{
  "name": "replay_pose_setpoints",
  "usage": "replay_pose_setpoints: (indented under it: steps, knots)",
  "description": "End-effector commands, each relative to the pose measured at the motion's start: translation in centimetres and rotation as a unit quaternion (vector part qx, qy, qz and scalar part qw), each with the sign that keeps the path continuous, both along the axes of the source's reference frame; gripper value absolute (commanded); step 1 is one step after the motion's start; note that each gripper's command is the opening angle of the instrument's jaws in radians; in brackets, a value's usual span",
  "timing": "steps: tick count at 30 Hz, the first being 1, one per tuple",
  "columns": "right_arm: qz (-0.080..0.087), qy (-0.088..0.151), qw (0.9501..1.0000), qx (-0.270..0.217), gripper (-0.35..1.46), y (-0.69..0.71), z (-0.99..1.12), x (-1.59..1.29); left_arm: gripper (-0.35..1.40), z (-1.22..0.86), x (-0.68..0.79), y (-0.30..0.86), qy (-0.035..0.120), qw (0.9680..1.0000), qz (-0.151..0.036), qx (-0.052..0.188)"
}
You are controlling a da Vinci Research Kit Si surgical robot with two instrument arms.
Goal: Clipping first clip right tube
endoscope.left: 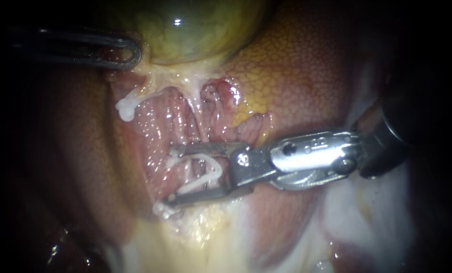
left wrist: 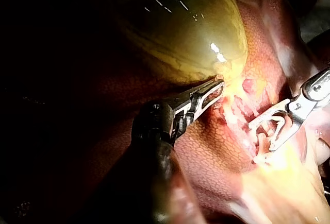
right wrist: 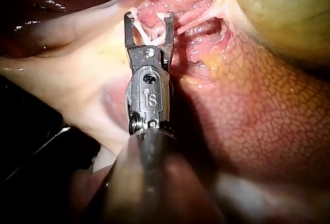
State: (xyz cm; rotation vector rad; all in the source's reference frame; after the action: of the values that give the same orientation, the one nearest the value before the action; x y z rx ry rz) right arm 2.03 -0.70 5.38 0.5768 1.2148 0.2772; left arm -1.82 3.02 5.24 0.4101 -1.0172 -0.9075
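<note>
- The right instrument (endoscope.left: 168,177) comes in from the endoscope view's right and lies nearly level across the pink dissected bed below the gallbladder (endoscope.left: 195,25).
- Its end effector stands wide open. Its two jaws run almost parallel toward the view's left, the upper one slightly higher at its tip and the lower one angled a little downward.
- An open white clip (endoscope.left: 211,169) sits between those jaws, touching both. Its bend is nearest the instrument's hinge and a leg reaches out toward each jaw tip.
- The clip's long axis follows the jaws, roughly level in the endoscope view, and its open mouth points to the view's left, away from the shaft.
- Pink tissue strands (endoscope.left: 193,121) run down from the neck of the gallbladder toward the upper jaw. I cannot tell which of them is the right tube, or whether one already lies between the clip's legs.
- In the right wrist view the right instrument (right wrist: 149,17) holds the clip (right wrist: 140,28) ahead of it, mouth facing the pink bed, with the gallbladder (right wrist: 283,13) off to one side.
- The left instrument (endoscope.left: 133,50) enters from the endoscope view's left, and its tip sits at the pale tissue on the gallbladder's edge. Whether its end effector has hold of that tissue I cannot tell.
- The mottled liver (endoscope.left: 296,65) lies beside the gallbladder, above the right instrument's shaft.
</note>
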Motion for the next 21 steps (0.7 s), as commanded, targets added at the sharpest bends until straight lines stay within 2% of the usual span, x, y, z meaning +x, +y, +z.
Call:
replay_pose_setpoints:
  steps: [1, 11, 21]
  knots:
    - [-0.001, 0.002, 1.0000, 0.000, 0.46, 0.01, -0.01, -0.04, -0.35, 0.00, 0.00, 0.00, -0.001, 1.0000, 0.001, 0.000]
    - [-0.008, 0.007, 0.9999, 0.004, 0.45, 0.10, -0.05, -0.39, -0.35, 0.00, 0.00, 0.00, -0.001, 1.0000, 0.001, 0.000]
    - [-0.008, 0.004, 0.9998, 0.017, 0.45, 0.20, 0.23, -0.55, -0.35, 0.00, 0.01, 0.00, -0.001, 1.0000, 0.001, 0.000]
